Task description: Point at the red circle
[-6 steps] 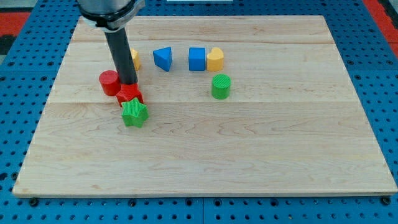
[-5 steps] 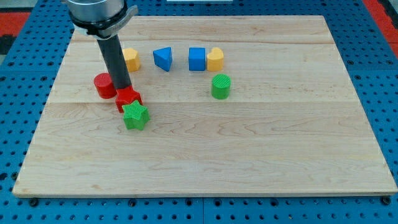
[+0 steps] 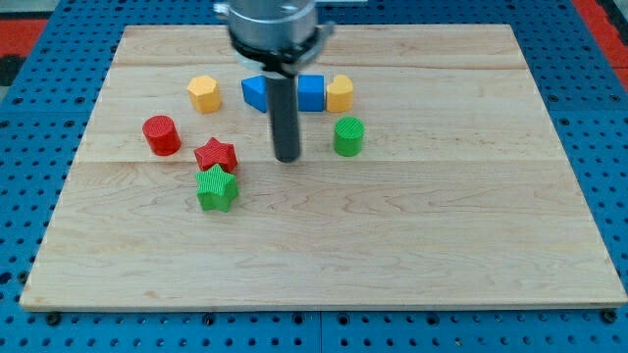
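My tip (image 3: 287,158) now sits mid-frame, well right of the red circle (image 3: 161,134), no longer between it and the red star (image 3: 216,155); the yellow hexagon (image 3: 203,93) in the upper left shows fully, uncovered by the rod

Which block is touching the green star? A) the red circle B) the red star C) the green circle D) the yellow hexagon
B: the red plastic star block sits right against the top of the green plastic star block, while the other blocks stand apart.
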Robot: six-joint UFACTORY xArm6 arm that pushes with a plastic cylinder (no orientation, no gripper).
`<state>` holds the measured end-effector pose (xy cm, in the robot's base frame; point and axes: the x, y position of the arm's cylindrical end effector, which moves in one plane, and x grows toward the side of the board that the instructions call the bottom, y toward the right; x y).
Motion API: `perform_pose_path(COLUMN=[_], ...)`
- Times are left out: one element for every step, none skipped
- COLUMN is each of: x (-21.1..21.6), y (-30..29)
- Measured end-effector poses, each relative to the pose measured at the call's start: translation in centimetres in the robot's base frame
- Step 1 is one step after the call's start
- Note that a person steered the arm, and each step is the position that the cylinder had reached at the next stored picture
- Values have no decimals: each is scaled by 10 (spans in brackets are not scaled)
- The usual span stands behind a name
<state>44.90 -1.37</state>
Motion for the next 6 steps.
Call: perform_pose_path(x=[46, 77, 81, 84, 84, 77], y=[30, 25, -14, -68, -121, -159])
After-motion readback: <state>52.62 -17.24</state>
